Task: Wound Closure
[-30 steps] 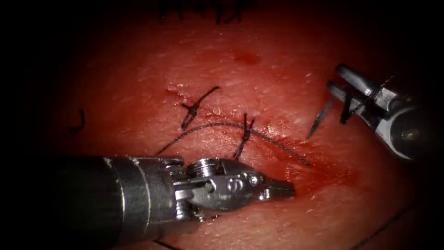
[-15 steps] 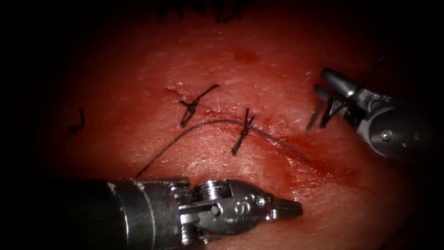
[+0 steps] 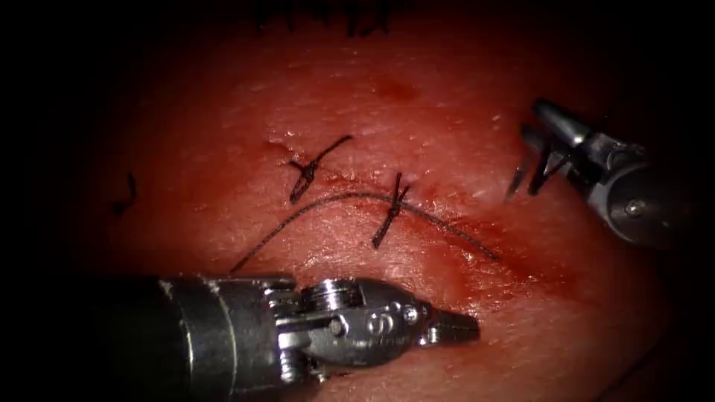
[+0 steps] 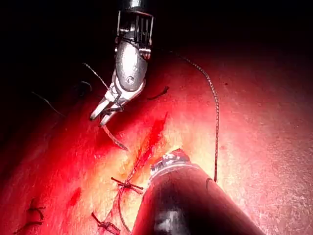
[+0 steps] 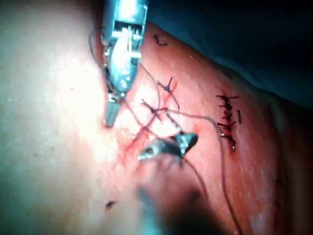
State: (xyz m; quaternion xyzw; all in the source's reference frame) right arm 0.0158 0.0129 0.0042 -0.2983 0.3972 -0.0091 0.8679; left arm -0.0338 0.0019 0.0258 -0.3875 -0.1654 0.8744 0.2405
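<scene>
The tissue (image 3: 417, 112) has a slanting cut (image 3: 477, 231) with two tied stitches (image 3: 392, 212) across its upper part. My right tool (image 3: 542, 128) hovers to the right of the cut, jaws parted, with the curved needle (image 3: 515, 183) hanging at them. The needle's point hangs free above the tissue, not in it. A long thread (image 3: 335, 199) arcs over the stitches and enters the tissue at the open lower end of the cut. My left tool (image 3: 456, 327) lies low on the left of that end, jaws shut and holding nothing. The left wrist view shows the right tool (image 4: 101, 115) and the needle (image 4: 115, 139).
Red fluid (image 3: 514, 268) pools along the unclosed lower end of the cut. A row of older stitches (image 3: 328, 18) sits at the far edge of the tissue, and a cut end of thread (image 3: 128, 195) lies far left. The left tool's thick shaft (image 3: 186, 335) crosses the foreground.
The right tool, the needle still hanging at its jaws, swung left toward the cut and then drew back right. The left tool dipped lower and rose again. The thread's left end shifted slightly.
</scene>
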